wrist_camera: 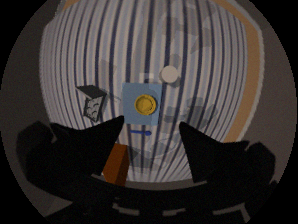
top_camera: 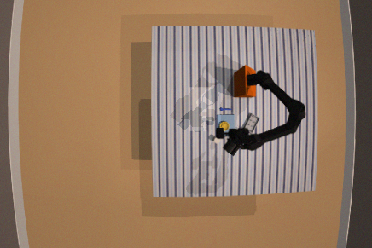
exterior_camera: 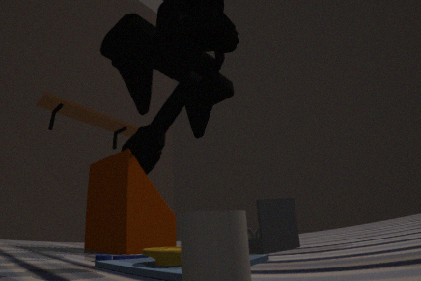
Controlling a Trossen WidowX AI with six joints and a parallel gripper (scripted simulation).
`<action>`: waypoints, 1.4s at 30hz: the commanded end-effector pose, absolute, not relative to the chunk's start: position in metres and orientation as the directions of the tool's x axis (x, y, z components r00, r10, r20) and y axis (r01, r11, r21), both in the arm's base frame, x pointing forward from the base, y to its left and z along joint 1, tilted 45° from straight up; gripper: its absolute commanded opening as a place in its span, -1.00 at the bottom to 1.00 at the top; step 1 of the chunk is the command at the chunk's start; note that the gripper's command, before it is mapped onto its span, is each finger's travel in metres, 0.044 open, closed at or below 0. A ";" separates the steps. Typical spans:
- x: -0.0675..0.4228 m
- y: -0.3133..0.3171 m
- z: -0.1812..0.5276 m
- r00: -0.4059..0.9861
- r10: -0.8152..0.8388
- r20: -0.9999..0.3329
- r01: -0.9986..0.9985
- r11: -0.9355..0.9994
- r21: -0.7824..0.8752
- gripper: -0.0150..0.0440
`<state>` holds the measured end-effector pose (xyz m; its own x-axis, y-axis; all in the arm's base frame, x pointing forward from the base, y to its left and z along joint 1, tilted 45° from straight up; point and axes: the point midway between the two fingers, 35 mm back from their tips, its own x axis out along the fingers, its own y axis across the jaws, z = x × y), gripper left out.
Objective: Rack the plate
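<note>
The yellow plate point(top_camera: 223, 126) point(exterior_camera: 161, 256) point(wrist_camera: 145, 104) lies flat on a light blue square board point(top_camera: 230, 118) point(exterior_camera: 111, 265) point(wrist_camera: 131, 117). The small grey dish rack point(top_camera: 252, 123) point(exterior_camera: 278, 225) point(wrist_camera: 93, 108) stands beside the board, to its right in the top view and to its left in the wrist view, with a dark panel at one end. My gripper point(exterior_camera: 171, 125) point(wrist_camera: 152, 121) is open and empty, with its fingers pointing down, high above the table. The plate shows beyond the fingertips in the wrist view. In the top view the fingers are hard to make out.
A pale cup point(top_camera: 217, 140) point(exterior_camera: 214, 244) point(wrist_camera: 169, 74) stands close to the board. A blue spoon-like thing point(top_camera: 225, 109) point(wrist_camera: 140, 132) lies on the board's other side. A tall orange block point(top_camera: 241, 83) point(exterior_camera: 108, 206) point(wrist_camera: 116, 165) stands by the arm's base. A wall shelf point(exterior_camera: 87, 114) hangs behind.
</note>
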<state>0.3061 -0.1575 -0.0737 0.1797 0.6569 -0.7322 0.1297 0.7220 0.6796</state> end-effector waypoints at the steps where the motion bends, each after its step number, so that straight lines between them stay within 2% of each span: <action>1: 0.308 -0.107 -0.112 0.146 0.686 -0.713 0.135 0.700 0.702 0.86; 4: 0.308 -0.089 -0.125 0.146 0.690 -0.709 0.134 0.697 0.705 0.86; 42: 0.313 -0.050 -0.160 0.146 0.691 -0.708 0.134 0.695 0.707 0.86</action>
